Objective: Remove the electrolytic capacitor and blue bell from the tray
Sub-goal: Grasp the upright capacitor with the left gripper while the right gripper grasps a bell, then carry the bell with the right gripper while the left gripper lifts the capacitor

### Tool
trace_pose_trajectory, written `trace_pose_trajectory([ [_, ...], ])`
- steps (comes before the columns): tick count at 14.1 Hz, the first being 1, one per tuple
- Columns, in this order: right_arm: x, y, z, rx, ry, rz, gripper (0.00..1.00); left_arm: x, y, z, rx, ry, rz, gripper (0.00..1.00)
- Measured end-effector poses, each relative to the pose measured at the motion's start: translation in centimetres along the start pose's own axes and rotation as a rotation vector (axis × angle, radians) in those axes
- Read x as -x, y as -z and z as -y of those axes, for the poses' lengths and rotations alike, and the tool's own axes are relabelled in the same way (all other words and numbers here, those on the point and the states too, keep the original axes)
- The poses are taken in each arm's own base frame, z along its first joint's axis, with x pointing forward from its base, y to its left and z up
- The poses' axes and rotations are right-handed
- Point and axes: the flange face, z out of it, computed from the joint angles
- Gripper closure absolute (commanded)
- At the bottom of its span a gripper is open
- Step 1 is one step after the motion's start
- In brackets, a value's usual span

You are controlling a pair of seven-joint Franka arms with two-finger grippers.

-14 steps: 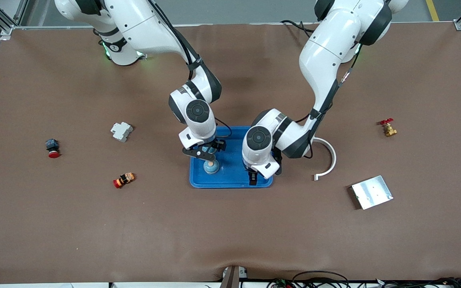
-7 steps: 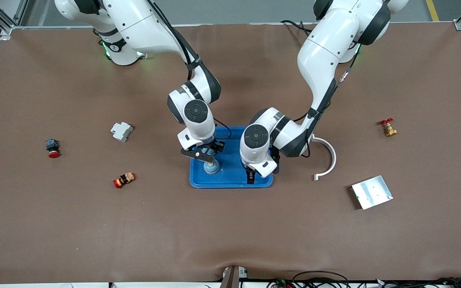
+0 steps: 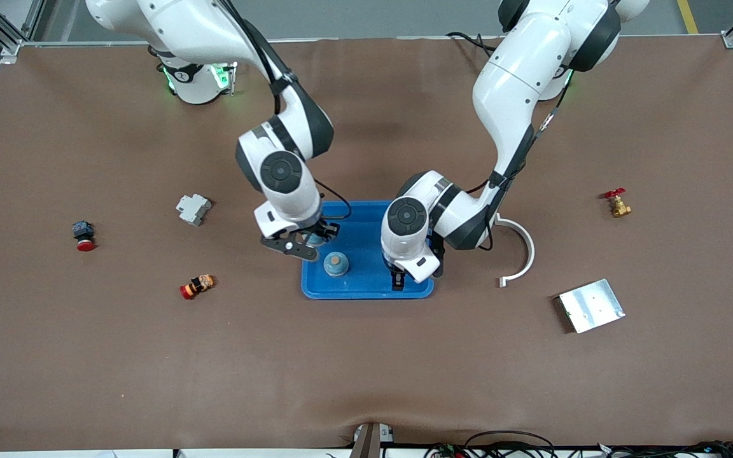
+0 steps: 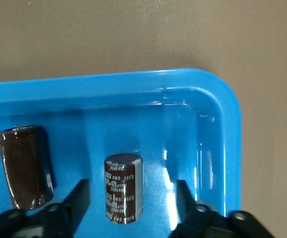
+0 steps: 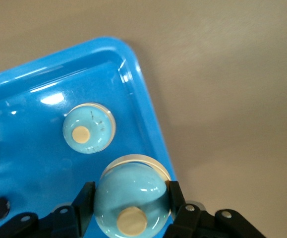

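Observation:
A blue tray lies mid-table. My right gripper hangs over the tray's edge toward the right arm's end, shut on a light blue bell with a tan knob; its fingers press the bell's sides. A second bell rests in the tray. My left gripper is low in the tray's corner toward the left arm's end, open around a brown capacitor lying on its side, with gaps on both sides. Another brown capacitor lies beside it in the tray.
On the right arm's side lie a white breaker, a red push button and a red-orange part. On the left arm's side are a white curved piece, a metal plate and a brass valve.
My right gripper has shut on a bell and carried it toward the right arm's end of the tray, leaving the other bell uncovered. The left arm has barely shifted.

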Motion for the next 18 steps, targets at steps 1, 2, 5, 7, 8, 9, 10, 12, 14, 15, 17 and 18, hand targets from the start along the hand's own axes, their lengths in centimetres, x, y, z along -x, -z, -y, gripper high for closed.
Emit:
trace_pose_trajectory([
  [1,-0.8,1.4,-1.6,-0.006,0.015,0.015,0.97,0.0,0.0,0.0,0.000,0.000,0.000,1.00],
  [2,-1.9,2.6,-3.7,-0.006,0.032,0.030,0.98,0.0,0.0,0.0,0.000,0.000,0.000,1.00],
  [5,-6.7,4.6,-11.4,-0.001,0.090,0.075,0.98,0.1,0.0,0.1,0.003,-0.006,-0.004,1.00],
  [7,-10.2,5.1,-17.4,-0.005,0.142,0.106,0.98,0.3,0.2,0.0,0.018,-0.027,-0.015,1.00],
  [8,-11.6,5.2,-20.4,-0.011,0.173,0.118,0.98,0.3,0.6,-0.2,0.033,-0.055,-0.020,1.00],
  [9,-12.7,5.1,-23.3,-0.018,0.203,0.127,0.98,0.4,1.4,-0.5,0.047,-0.093,-0.018,1.00],
  [10,-13.6,5.0,-26.1,-0.026,0.235,0.134,0.98,0.3,2.6,-0.8,0.051,-0.143,-0.019,1.00],
  [12,-15.0,4.6,-31.8,-0.038,0.304,0.143,0.98,0.0,5.4,-0.9,0.028,-0.206,-0.022,1.00],
  [14,-15.8,4.3,-37.4,-0.033,0.357,0.146,0.98,0.1,7.8,-0.9,0.033,-0.233,-0.012,1.00],
  [15,-16.0,4.0,-39.8,-0.030,0.382,0.143,0.98,0.2,8.4,-0.8,0.036,-0.269,-0.011,1.00],
  [17,-15.9,2.5,-43.8,-0.028,0.445,0.107,0.99,0.6,8.8,-0.5,0.036,-0.412,-0.009,1.00],
  [18,-15.6,1.3,-45.4,-0.026,0.467,0.087,0.99,0.8,9.1,-0.4,0.035,-0.466,-0.008,1.00],
])
